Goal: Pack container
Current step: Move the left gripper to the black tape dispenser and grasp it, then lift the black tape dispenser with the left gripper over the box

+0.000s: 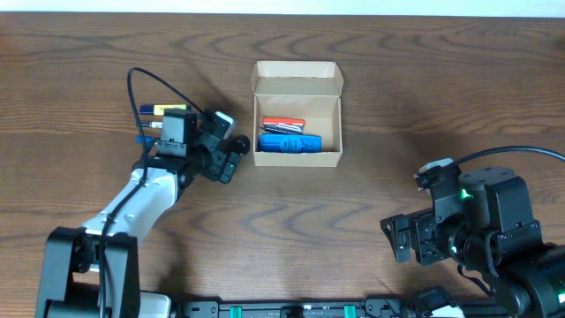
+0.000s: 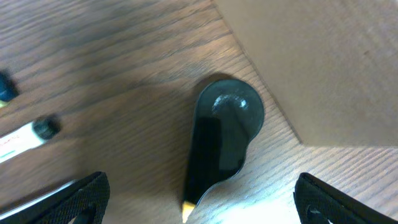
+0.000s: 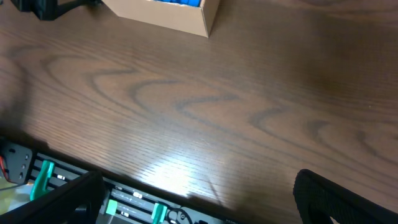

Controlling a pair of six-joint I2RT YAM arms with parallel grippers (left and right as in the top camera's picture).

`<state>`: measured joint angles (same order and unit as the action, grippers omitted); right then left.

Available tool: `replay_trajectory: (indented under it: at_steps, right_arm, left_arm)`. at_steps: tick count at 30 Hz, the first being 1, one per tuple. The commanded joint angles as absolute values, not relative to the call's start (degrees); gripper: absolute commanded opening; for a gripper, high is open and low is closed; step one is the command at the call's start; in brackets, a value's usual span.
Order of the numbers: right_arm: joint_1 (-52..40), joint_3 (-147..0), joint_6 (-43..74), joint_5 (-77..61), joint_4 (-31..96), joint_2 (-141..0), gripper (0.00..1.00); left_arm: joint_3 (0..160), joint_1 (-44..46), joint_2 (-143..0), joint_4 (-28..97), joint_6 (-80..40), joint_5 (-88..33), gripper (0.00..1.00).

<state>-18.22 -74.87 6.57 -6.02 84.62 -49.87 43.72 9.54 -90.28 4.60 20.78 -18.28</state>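
Your nearer left pincer [image 1: 232, 159] is hanging open over a black item [image 2: 221, 137], the container [image 1: 297, 115] lying at its two o'clock.

Container [image 1: 297, 160] matt tan cardboard; table [image 1: 424, 97] wood-grain, slight sheen; black item [image 2: 224, 134] glossy, probably plastic.

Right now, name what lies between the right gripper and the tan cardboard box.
Only bare wooden table between right gripper and box, per right wrist view.
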Motion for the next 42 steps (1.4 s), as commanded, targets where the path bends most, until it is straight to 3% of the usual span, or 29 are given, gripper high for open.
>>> replay_trajectory:
  at_steps: [1, 23, 27, 29, 35, 42]
  right_arm:
    - [-17.8, -74.8, 7.0, -6.2, 84.7, -49.9, 0.99]
    - [-17.8, -74.8, 7.0, -6.2, 84.7, -49.9, 0.99]
    - [-17.8, -74.8, 7.0, -6.2, 84.7, -49.9, 0.99]
    - [-17.8, -74.8, 7.0, -6.2, 84.7, -49.9, 0.99]
    - [-17.8, -74.8, 7.0, -6.2, 84.7, -49.9, 0.99]
    - [-17.8, -74.8, 7.0, -6.2, 84.7, -49.9, 0.99]
  left_arm:
    - [43.2, 10.4, -92.9, 3.7, 20.6, -20.0, 0.96]
    - [43.2, 10.5, -101.6, -2.0, 20.5, -19.9, 1.0]
    - [43.2, 10.5, -102.0, -2.2, 20.5, -19.5, 0.86]
    - [43.2, 10.5, -102.0, -2.2, 20.5, -19.5, 0.71]
    - [43.2, 10.5, -101.9, -2.2, 20.4, -19.6, 0.66]
    - [45.6, 10.5, -98.8, -1.7, 17.3, -19.6, 0.37]
